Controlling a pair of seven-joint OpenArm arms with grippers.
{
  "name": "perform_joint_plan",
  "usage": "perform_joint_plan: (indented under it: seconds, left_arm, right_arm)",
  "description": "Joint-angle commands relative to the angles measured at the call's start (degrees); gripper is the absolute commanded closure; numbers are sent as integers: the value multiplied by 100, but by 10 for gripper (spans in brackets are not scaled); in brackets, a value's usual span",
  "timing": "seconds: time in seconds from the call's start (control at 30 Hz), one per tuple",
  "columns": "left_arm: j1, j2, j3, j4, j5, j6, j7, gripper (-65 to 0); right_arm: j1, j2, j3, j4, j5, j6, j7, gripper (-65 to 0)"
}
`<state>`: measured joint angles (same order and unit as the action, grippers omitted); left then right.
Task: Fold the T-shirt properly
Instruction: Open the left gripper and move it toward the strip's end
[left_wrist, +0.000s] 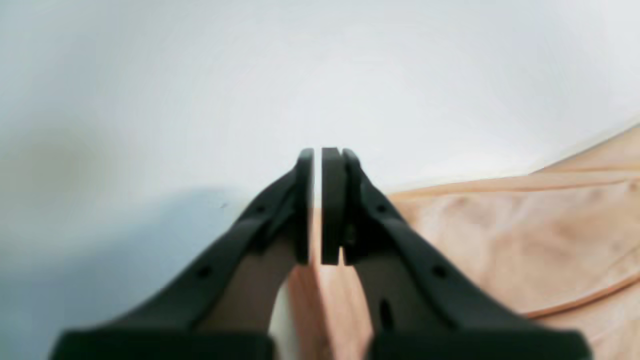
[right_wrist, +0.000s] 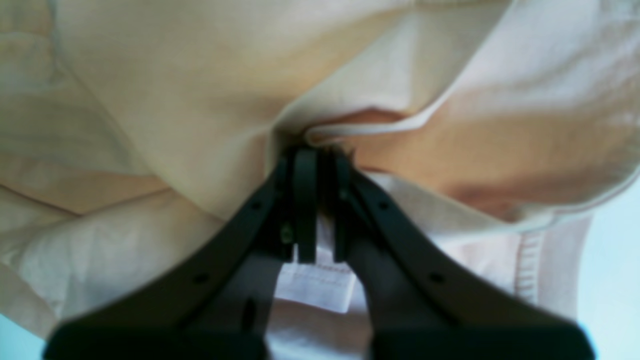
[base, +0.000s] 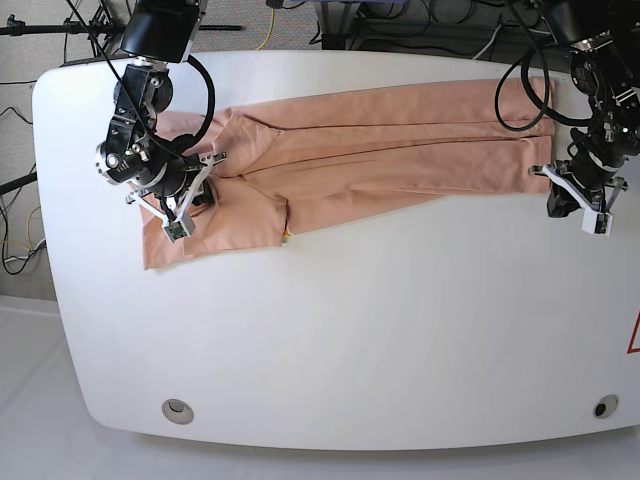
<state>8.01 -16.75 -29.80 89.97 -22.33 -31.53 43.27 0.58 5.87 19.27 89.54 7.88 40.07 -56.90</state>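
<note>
The T-shirt (base: 370, 150) lies as a long folded band across the far part of the white surface (base: 350, 330), running from about 9 o'clock to 3 o'clock in the base view, with a wider flap hanging toward the near side at its 9 o'clock end.

Only the base view shows both arms at once: the right gripper (base: 190, 195) sits over that wide end, the left gripper (base: 575, 195) at the band's 3 o'clock end.

The right wrist view gives what the base view cannot: the right gripper (right_wrist: 317, 155) is closed on a bunched fold of cloth, with a stitched hem (right_wrist: 315, 280) showing between the fingers (right_wrist: 305, 200).

The left wrist view shows the left gripper (left_wrist: 318, 152) shut and empty above the edge of the T-shirt (left_wrist: 525, 235), bare surface (left_wrist: 200, 75) beyond it toward 12 o'clock.
</note>
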Motion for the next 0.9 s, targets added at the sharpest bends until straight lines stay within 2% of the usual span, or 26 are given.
perform_joint_plan:
  seconds: [0.0, 0.23, 0.5, 0.57, 0.83, 0.87]
  left_arm:
    - [-30, -143, -81, 52, -30, 14, -141, -27]
    - [76, -118, -184, 245, -115, -3, -67, 0]
    - [357, -31, -486, 636, -79, -10, 18, -4]
    - [434, 2, -550, 677, -78, -6, 50, -37]
    - [609, 37, -642, 741, -138, 24, 201, -237]
    - [610, 17, -599, 826, -145, 25, 255, -288]
  right_arm:
    - [34, 34, 5, 48, -54, -7, -61, -34]
    - [52, 43, -11, 64, -52, -7, -22, -31]
    - [56, 33, -33, 56, -73, -7, -43, -34]
    - [55, 36, -36, 62, -73, -7, -35, -34]
    - [59, 37, -41, 58, -101, -7, -39, -39]
    - [65, 50, -39, 46, -110, -7, -57, -46]
